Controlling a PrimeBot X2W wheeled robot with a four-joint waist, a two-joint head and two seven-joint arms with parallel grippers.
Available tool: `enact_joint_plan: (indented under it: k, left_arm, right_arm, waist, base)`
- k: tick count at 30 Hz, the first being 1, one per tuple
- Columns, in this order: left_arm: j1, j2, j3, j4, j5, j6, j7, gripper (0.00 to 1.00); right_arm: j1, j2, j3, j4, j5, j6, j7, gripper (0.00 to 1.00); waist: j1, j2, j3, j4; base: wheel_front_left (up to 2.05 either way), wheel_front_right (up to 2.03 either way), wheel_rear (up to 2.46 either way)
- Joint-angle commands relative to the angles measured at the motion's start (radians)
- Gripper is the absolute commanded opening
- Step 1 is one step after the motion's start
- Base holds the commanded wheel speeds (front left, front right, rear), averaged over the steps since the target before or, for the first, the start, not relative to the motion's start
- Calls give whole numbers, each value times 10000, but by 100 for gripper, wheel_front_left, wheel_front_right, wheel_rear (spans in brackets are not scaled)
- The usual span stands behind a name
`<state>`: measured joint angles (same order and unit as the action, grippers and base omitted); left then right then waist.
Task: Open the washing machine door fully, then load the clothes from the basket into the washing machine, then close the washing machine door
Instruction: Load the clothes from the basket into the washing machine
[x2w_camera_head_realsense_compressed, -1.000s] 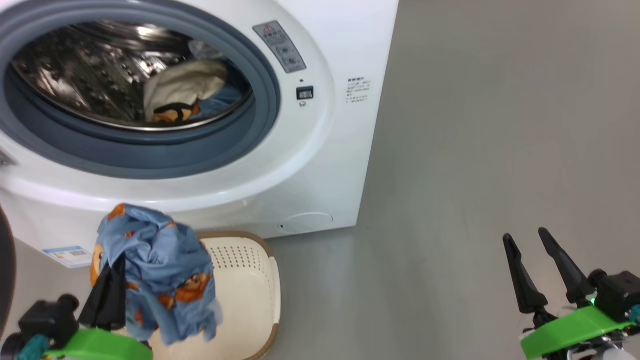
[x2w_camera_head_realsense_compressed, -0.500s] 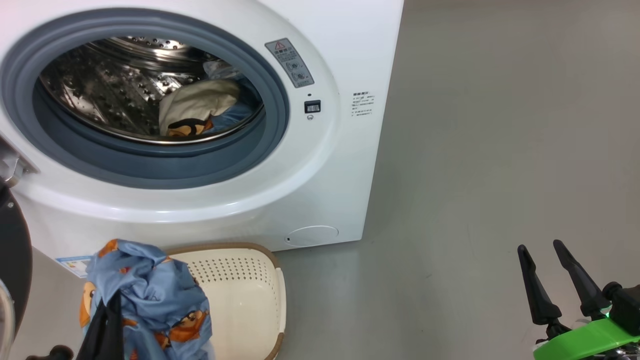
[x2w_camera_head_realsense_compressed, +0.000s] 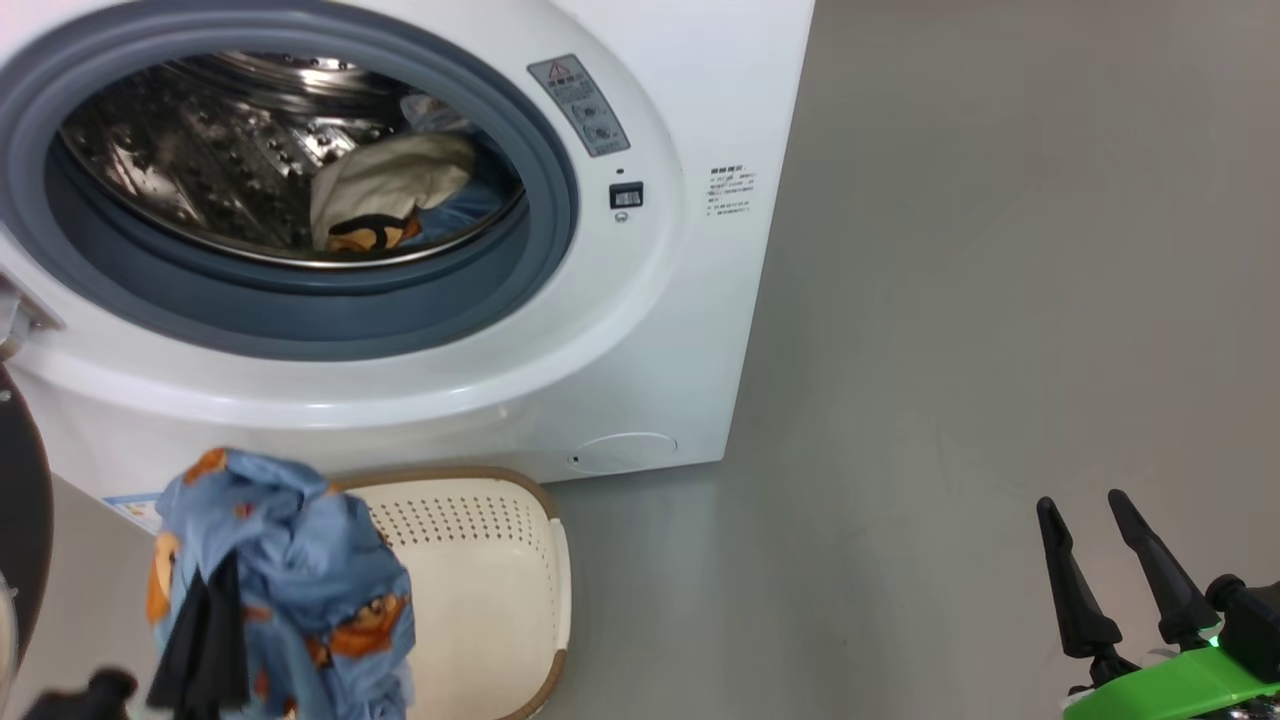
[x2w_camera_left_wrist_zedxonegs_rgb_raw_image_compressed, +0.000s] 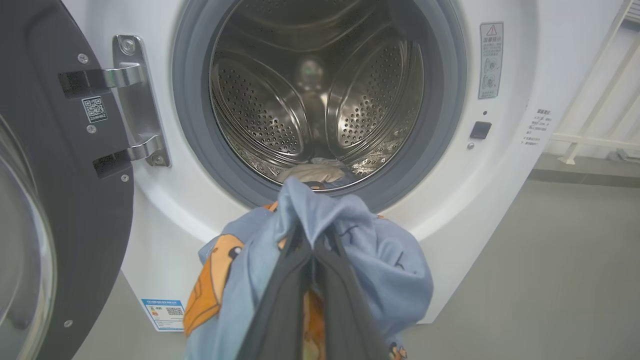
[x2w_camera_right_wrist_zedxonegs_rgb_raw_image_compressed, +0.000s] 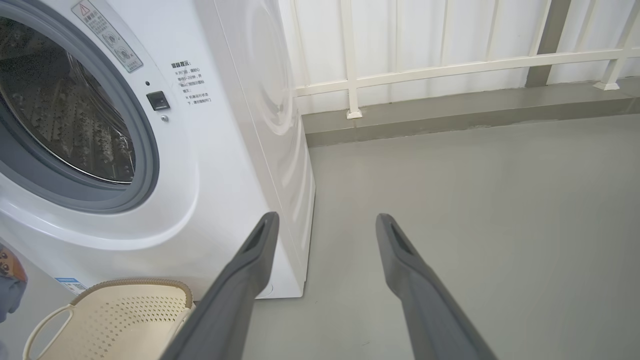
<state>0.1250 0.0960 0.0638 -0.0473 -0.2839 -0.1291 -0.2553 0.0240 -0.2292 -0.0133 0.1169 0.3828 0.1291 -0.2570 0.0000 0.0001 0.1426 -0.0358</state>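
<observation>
Grey floor before a white railing, with the washing machine at the left. The washing machine door is swung wide on its hinges, so the opening step appears complete. Of the clothes, the cream garment lies low in the drum. The light blue garment hangs bunched around the left end effector, whose fingers are pressed together on a fold of it. It is held in front of and below the drum mouth, above the left part of the basket. The visible part of the basket holds nothing. The right end effector stands with fingers spread and nothing between them, over bare floor well to the right of the machine. By this reading, loading is nearly done: the blue garment has yet to enter the drum, and the door has yet to be closed.
</observation>
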Motion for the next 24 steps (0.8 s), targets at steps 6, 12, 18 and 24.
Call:
enact_joint_plan:
  k: [6, 12, 18, 24]
  left_arm:
    - [-2195, 434, 70, -177, -530, -15, -64, 0]
    - [-4163, 1123, -308, 645, -507, -15, -64, 0]
    - [-6542, 1541, -375, 2469, -771, -15, -64, 0]
    - [-8260, 1836, -469, 4506, -970, -15, -64, 0]
  right_arm:
    - [-491, 56, 292, -327, -61, 16, -48, 100]
    - [-882, 279, 337, -314, -55, 16, -48, 100]
    - [-1177, 569, 519, -338, -115, 16, -48, 100]
    - [-1480, 740, 599, -339, -140, 16, -48, 100]
  waist:
    - [0, -1, 574, -114]
    - [0, -1, 1079, -488]
    - [0, -1, 1671, -842]
    - [0, -1, 2169, -1139]
  base:
    - [0, 0, 0]
    - [0, 0, 0]
    - [0, 0, 0]
    - [0, 0, 0]
